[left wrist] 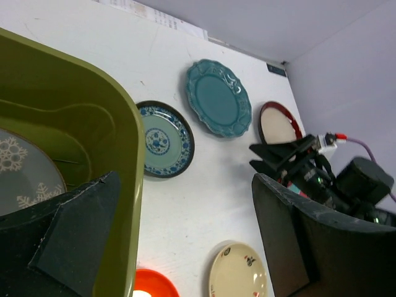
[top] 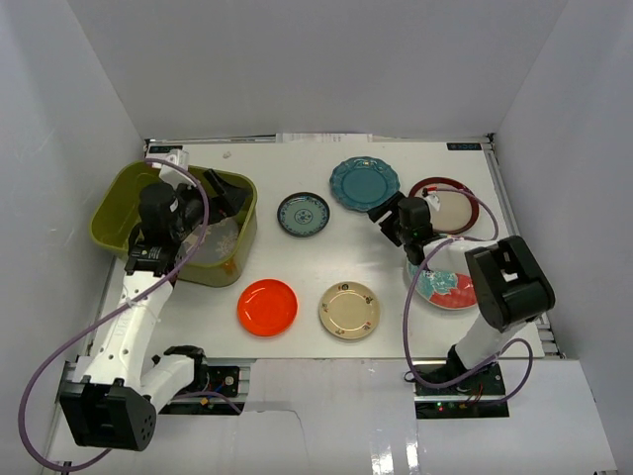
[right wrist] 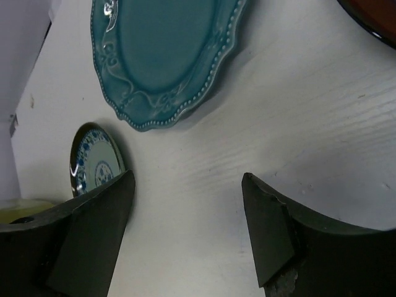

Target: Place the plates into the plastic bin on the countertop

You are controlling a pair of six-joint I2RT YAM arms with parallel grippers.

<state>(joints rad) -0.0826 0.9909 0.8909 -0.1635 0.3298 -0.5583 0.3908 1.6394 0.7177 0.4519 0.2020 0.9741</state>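
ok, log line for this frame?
left gripper: open, over plastic bin rim | bin: grey snowflake plate inside | right gripper: open, empty, near teal scalloped plate

My left hand (top: pixel 213 201) hangs over the olive bin (top: pixel 114 213) at the frame's left, a grey plate (top: pixel 220 242) inside. My right hand (top: pixel 384 212) sits at the teal scalloped plate (top: pixel 364 183)'s lower right edge, beside the maroon-rimmed plate (top: pixel 453 208) on the white surface (top: pixel 316 262).

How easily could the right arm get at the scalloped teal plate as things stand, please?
Probably yes: the right gripper hangs open right beside the teal plate, and nothing stands between them.
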